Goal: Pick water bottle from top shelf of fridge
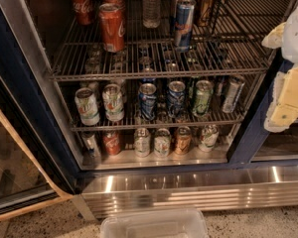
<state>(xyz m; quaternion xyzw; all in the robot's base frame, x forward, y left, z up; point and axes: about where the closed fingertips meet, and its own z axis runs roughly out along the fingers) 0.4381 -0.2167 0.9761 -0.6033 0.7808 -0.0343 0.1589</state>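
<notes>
Water bottle (pixel 151 6): clear ribbed plastic, slim, upright near the back of the top shelf (pixel 223 58), a silver wire rack with a front rail. Top of the bottle is cut off by the frame edge. Red cola cans (pixel 111 26) stand to its left, a tall blue-silver can (pixel 184 24) just right and forward. Fridge (pixel 25 83): dark blue frame, ribbed steel base. Cream-coloured gripper (pixel 287 100) hangs at the right edge, outside the shelf and well apart from the bottle. It's spread open.

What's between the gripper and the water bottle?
Camera view: a tall blue-silver can stands just right of the water bottle; past it and a copper-coloured can just behind, the top shelf runs bare toward the gripper at the right edge.
</notes>
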